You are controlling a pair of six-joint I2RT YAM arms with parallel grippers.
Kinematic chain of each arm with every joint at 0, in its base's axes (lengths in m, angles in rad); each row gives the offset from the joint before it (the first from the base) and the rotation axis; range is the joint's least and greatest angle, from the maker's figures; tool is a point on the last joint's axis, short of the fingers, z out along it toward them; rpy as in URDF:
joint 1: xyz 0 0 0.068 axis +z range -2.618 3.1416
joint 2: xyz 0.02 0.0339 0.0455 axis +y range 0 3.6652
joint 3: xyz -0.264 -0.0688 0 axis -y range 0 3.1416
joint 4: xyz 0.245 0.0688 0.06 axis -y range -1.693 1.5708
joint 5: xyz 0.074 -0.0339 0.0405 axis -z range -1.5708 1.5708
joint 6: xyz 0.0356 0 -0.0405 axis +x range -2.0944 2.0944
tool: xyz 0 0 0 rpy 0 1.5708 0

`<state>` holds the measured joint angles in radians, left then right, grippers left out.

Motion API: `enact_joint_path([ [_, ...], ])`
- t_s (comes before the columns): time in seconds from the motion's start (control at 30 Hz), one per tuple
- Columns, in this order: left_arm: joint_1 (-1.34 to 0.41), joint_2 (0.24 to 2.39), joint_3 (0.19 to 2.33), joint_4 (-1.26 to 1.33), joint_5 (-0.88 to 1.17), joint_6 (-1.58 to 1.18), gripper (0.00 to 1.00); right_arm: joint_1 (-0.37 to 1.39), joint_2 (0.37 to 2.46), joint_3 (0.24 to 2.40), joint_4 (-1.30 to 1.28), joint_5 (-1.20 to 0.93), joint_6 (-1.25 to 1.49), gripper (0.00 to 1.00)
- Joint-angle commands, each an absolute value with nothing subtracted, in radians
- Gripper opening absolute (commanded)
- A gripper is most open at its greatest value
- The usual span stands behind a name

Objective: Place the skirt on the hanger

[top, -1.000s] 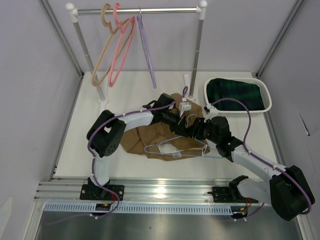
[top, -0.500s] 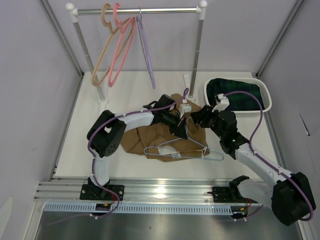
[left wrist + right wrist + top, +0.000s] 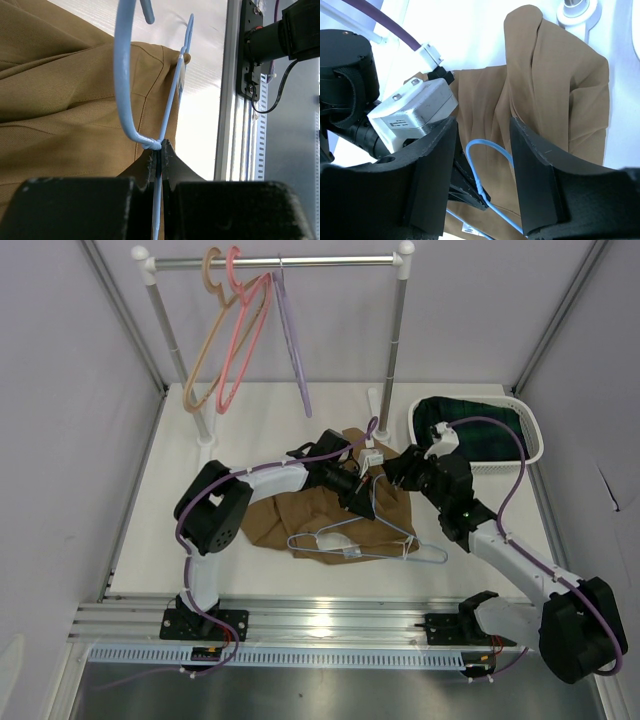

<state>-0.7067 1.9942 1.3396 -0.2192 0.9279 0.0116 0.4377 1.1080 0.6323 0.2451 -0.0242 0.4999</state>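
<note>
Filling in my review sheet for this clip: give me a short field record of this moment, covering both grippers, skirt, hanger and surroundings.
left gripper: shut, pinching the hanger at the base of its hook
right gripper: open, above the skirt near the hook, holding nothing
skirt: crumpled on the table
hanger: lying on top of the skirt
rack: three other hangers hung on it
basket: holds a dark plaid cloth
</note>
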Motion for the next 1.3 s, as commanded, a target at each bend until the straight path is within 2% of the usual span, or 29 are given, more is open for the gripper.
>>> enact_joint_path([
  [0.0,-0.721,1.997,1.344,-0.235,0.933,0.064,0.00,0.445,1.124,0.618,0.282,-0.043,0.489,0.53],
  [0.27,-0.721,1.997,1.347,-0.232,0.917,0.063,0.00,0.453,1.132,0.574,0.273,-0.051,0.483,0.63],
  [0.63,-0.721,1.997,1.347,-0.213,0.913,0.048,0.00,0.583,1.157,0.548,0.293,0.046,0.541,0.56],
  [0.67,-0.721,1.997,1.345,-0.213,0.914,0.049,0.00,0.589,1.163,0.551,0.295,0.067,0.545,0.52],
  [0.83,-0.721,2.000,1.347,-0.215,0.908,0.049,0.00,0.600,1.177,0.545,0.287,0.100,0.561,0.48],
  [0.97,-0.721,2.000,1.347,-0.212,0.907,0.049,0.00,0.598,1.138,0.515,0.279,0.136,0.563,0.17],
  [1.1,-0.722,1.993,1.335,-0.196,0.891,0.038,0.02,0.598,1.098,0.511,0.265,0.160,0.539,0.09],
  [1.27,-0.721,1.968,1.312,-0.178,0.850,0.032,0.15,0.594,1.074,0.488,0.282,0.153,0.512,0.00],
])
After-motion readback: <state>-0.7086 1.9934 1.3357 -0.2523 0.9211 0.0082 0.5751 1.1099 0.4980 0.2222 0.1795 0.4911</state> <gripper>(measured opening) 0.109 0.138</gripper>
